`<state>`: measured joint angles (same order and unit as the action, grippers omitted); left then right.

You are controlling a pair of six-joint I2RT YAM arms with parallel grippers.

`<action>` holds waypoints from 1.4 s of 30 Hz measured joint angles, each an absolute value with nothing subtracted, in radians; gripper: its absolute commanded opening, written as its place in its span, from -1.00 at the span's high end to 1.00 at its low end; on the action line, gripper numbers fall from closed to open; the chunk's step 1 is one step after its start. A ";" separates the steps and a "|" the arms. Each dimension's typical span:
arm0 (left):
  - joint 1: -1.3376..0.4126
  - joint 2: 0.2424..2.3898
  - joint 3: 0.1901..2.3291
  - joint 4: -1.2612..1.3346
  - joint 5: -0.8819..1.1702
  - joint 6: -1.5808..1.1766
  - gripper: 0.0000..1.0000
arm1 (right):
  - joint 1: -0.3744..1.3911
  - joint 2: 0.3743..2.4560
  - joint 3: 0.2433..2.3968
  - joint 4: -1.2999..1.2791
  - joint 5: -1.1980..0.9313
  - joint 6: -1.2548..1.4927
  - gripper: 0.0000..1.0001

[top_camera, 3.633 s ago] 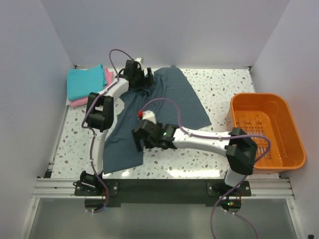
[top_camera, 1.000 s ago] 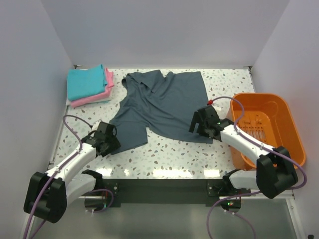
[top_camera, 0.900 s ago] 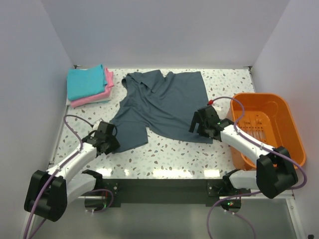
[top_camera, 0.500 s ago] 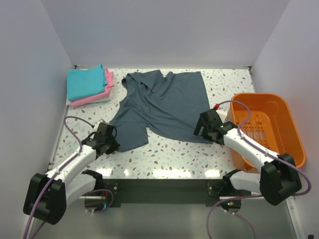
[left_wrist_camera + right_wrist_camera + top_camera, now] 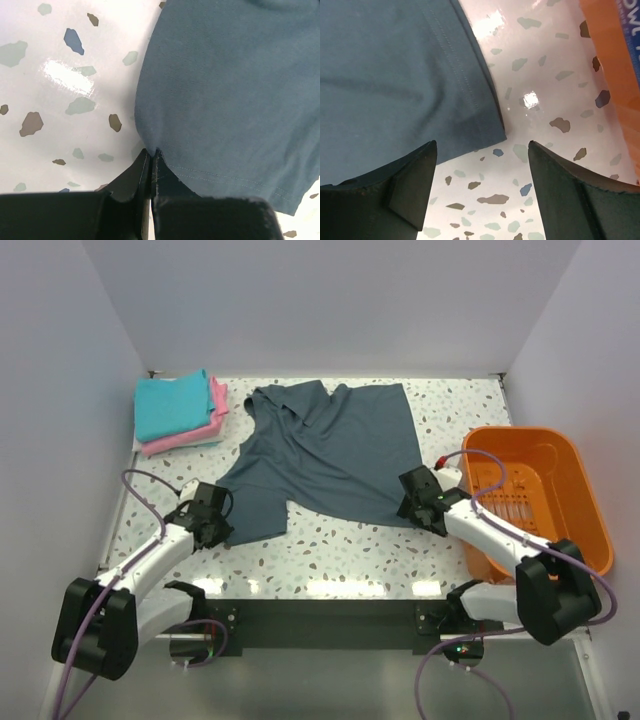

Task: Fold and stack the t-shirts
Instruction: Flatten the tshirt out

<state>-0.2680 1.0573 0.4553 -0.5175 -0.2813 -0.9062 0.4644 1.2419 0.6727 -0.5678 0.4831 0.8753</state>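
Note:
The dark slate t-shirt (image 5: 325, 450) lies spread flat on the speckled table. My left gripper (image 5: 212, 525) is at its near left hem corner and is shut on the cloth. In the left wrist view the fingertips (image 5: 151, 151) pinch the hem edge of the shirt (image 5: 230, 85). My right gripper (image 5: 412, 502) stands open low over the shirt's near right corner. In the right wrist view that corner (image 5: 490, 131) sits just ahead of the gap between the fingers (image 5: 481, 144), with nothing gripped. A folded turquoise t-shirt (image 5: 172, 402) rests on a folded pink one (image 5: 170, 446) at the back left.
An orange plastic bin (image 5: 590, 540) stands at the right edge of the table, close to my right arm; its wall (image 5: 615, 50) shows in the right wrist view. White walls close in the table at the left, back and right.
My left gripper has shut on the shirt's near left hem corner. My right gripper has slid right and lower, to the shirt's near right corner, with its jaws a little narrower.

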 measured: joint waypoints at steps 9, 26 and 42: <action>-0.260 1.065 0.455 -0.518 -0.287 -0.906 1.00 | 0.464 1.364 0.649 -0.499 0.488 0.886 -0.19; -0.255 0.974 0.523 -0.560 -0.259 -0.868 1.00 | 0.464 1.345 0.628 -0.383 0.483 0.874 1.00; -0.255 0.853 1.441 -0.592 -0.268 -0.704 1.00 | 0.464 0.802 1.323 -0.616 0.581 0.566 1.00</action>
<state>-0.2554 0.8532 1.4410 -0.5922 -0.2676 -0.7040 0.4644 0.8024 1.3228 -0.6155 0.5812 0.5655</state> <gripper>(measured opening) 0.036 0.026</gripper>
